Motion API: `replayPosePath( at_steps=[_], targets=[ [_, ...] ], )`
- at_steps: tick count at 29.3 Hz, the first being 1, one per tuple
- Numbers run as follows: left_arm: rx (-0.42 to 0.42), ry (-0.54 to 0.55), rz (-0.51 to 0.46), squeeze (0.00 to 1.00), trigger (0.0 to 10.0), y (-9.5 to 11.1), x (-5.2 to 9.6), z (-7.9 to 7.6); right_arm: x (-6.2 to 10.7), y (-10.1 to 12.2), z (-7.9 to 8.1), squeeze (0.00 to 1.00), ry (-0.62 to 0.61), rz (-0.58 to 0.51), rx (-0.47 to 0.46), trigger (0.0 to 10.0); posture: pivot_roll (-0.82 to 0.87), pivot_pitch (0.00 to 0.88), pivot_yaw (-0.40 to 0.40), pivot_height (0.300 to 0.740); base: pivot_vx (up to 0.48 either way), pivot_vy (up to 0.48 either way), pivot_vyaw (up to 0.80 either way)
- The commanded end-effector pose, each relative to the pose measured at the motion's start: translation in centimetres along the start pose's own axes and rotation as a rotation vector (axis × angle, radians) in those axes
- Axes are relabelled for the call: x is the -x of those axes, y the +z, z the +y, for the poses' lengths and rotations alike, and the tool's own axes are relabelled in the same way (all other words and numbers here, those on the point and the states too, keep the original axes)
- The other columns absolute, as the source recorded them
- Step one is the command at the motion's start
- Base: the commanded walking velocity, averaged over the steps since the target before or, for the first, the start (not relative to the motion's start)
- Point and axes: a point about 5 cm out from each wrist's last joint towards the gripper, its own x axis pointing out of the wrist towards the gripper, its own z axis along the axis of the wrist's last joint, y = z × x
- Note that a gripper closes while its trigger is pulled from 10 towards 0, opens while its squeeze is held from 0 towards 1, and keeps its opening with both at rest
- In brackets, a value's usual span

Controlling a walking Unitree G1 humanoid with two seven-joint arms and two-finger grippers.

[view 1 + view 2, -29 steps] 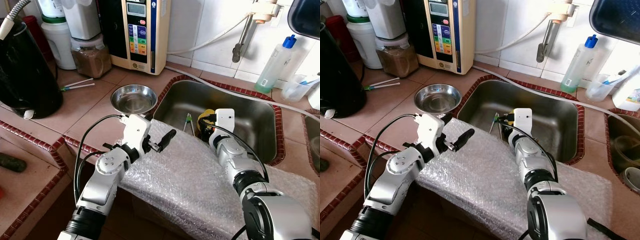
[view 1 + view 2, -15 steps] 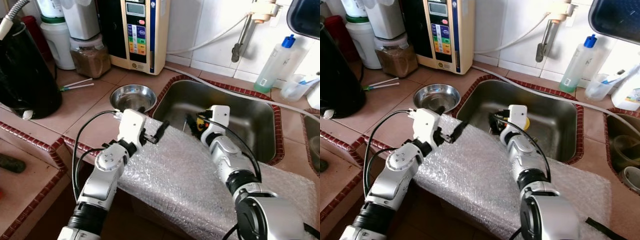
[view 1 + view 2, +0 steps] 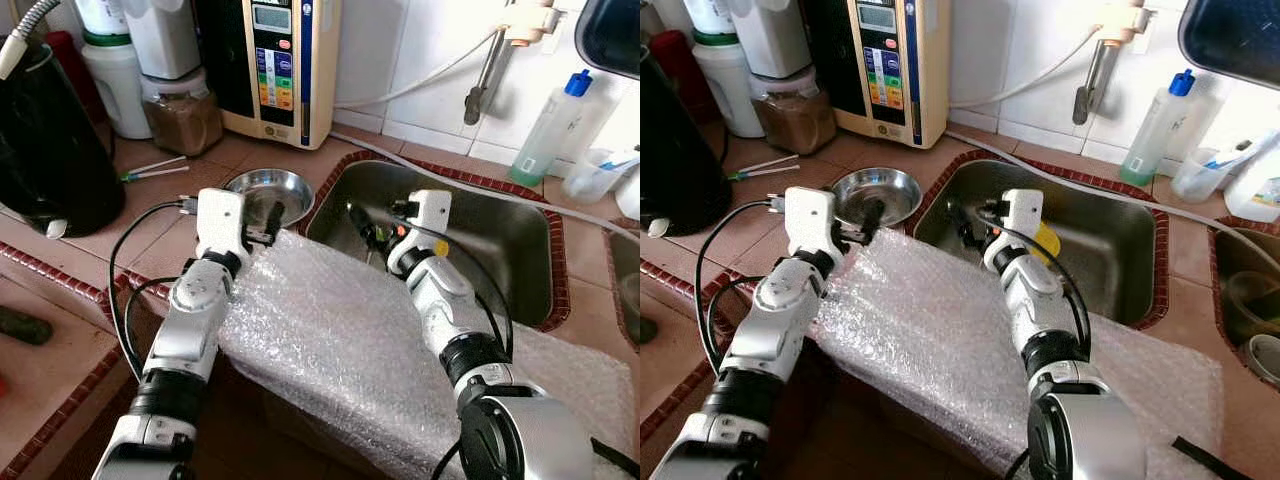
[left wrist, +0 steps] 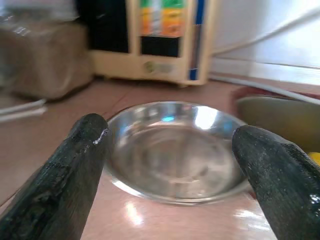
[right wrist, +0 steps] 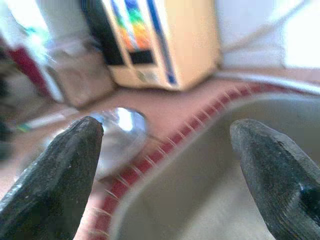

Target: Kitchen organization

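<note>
Stainless steel is what matters here: a shallow steel bowl [image 3: 266,193] sits on the tiled worktop [image 3: 160,215], close against the left rim of the sink [image 3: 500,240] and in front of the cream water appliance [image 3: 283,60] by the wall. It looks empty and is not yet touched.

The left gripper [image 4: 170,170] now points straight at it, fingers spread wide, and in the left wrist view the bowl lies squarely between the two black fingertips [image 4: 82,150]. A second ago that arm was angled over the bubble wrap [image 3: 340,340] draped along the worktop's front edge, its fingers aimed toward the sink; it has since swung left and forward, so the tips hang just over the bowl's near rim. My reading is that the bowl is the chosen piece but the gripper is still moving, open, and not yet set to close on the rim. A thin rim on smooth tile may slide rather than lift.

The right gripper [image 5: 165,165] has also shifted left within the sink, rising from near the yellow object [image 3: 436,245] on the basin floor toward the sink's left wall. Its fingers are spread and hold nothing.

Further out, a jar of brown powder [image 3: 182,112] and a white container [image 3: 118,85] stand at the back left, a large black vessel [image 3: 50,150] near the left edge, and a clear bottle with a blue cap [image 3: 548,125] behind the sink.
</note>
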Motion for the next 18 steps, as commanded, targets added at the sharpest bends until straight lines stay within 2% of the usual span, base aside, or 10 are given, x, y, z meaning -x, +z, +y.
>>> replayPosePath(
  at_steps=[1, 2, 4, 6, 7, 8, 9, 13, 17, 18],
  targets=[
    [0.023, 0.036, 0.022, 0.09, 10.0, 0.0, -0.5, 0.4, 0.1, -0.1, 1.0, 1.0, 0.086, 0.003, -0.033, 10.0, 0.08, 0.0, 0.0, 0.74, 0.0, 0.0, 0.0],
    [0.022, 0.054, 0.031, 0.0, 10.0, 0.0, -0.6, 0.7, 0.3, -0.1, 1.7, 1.0, 0.143, 0.004, -0.03, 10.0, 0.07, 0.0, 0.005, 0.74, 0.0, 0.0, 0.0],
    [0.035, 0.11, 0.056, 0.0, 10.0, -0.2, -1.0, 1.4, 1.1, -0.5, 3.0, 1.0, 0.233, 0.02, -0.004, 10.0, 0.06, 0.0, 0.013, 0.74, 0.0, 0.0, 0.0],
    [0.051, 0.141, 0.078, 0.0, 10.0, -0.4, -1.1, 1.7, 1.6, -0.6, 3.6, 1.0, 0.27, 0.028, 0.001, 10.0, 0.05, 0.0, 0.018, 0.74, 0.0, 0.0, 0.0],
    [0.081, 0.156, 0.089, 0.0, 10.0, -0.6, -1.2, 1.9, 2.0, -0.7, 3.8, 0.89, 0.286, 0.031, 0.007, 10.0, 0.04, 0.0, 0.021, 0.74, 0.0, 0.0, 0.0],
    [0.081, 0.156, 0.089, 0.0, 10.0, -0.6, -1.2, 1.9, 2.0, -0.7, 3.8, 0.89, 0.286, 0.031, 0.007, 10.0, 0.04, 0.0, 0.021, 0.74, 0.0, 0.0, 0.0],
    [0.109, 0.165, 0.096, 0.0, 10.0, -0.6, -1.3, 2.0, 2.3, -0.8, 4.1, 0.81, 0.301, 0.033, 0.014, 10.0, 0.04, 0.0, 0.023, 0.74, 0.0, 0.0, 0.0],
    [0.137, 0.181, 0.109, 0.0, 10.0, -0.5, -1.7, 2.1, 3.2, -0.9, 4.6, 0.73, 0.329, 0.041, 0.04, 10.0, 0.03, 0.0, 0.028, 0.74, 0.0, 0.0, 0.0],
    [0.189, 0.212, 0.142, 0.0, 10.0, -0.1, -2.9, 2.4, 5.1, -1.1, 5.6, 0.46, 0.378, 0.07, 0.079, 10.0, 0.01, 0.0, 0.046, 0.74, 0.0, 0.0, 0.0],
    [0.209, 0.219, 0.15, 0.0, 10.0, 0.0, -3.1, 2.5, 5.6, -1.2, 5.9, 0.43, 0.385, 0.078, 0.08, 10.0, 0.0, 0.0, 0.051, 0.74, 0.0, 0.0, 0.0]
  ],
)
